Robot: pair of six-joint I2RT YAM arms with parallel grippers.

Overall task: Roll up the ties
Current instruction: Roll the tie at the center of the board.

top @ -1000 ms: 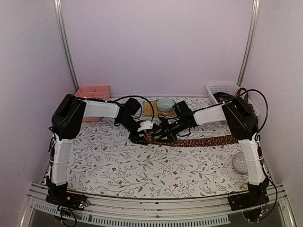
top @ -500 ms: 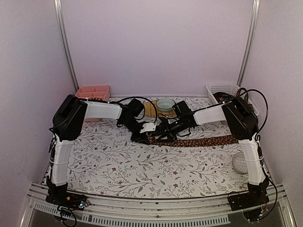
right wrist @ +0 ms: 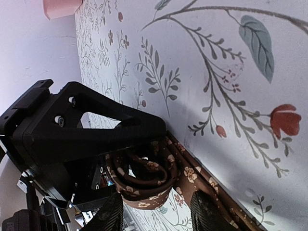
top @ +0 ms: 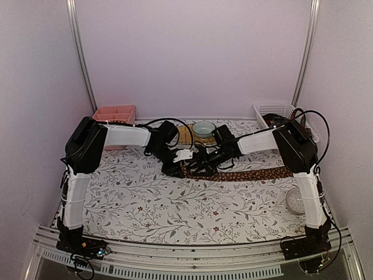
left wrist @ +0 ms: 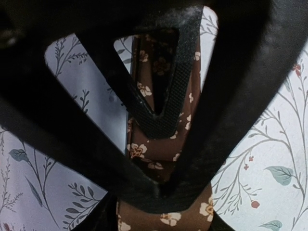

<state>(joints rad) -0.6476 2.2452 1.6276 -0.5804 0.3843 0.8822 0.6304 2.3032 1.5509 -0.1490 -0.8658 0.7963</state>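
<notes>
A brown flowered tie (top: 256,173) lies along the surface (top: 145,198), its left end curled into a loose roll (right wrist: 142,180) near the middle. Both arms crowd that roll. The right gripper (right wrist: 154,211) straddles it, fingers apart, and the left gripper (top: 179,166) sits over it. Whether either actually pinches it, I cannot tell.

Soft, even, faintly pink light fills the overhead view, and shadows around the left gripper (top: 187,164) are weak. Up close its black fingers (left wrist: 240,72) loom blurred and unlit, shading the brown flowered fabric tie (left wrist: 159,149) between them.
</notes>
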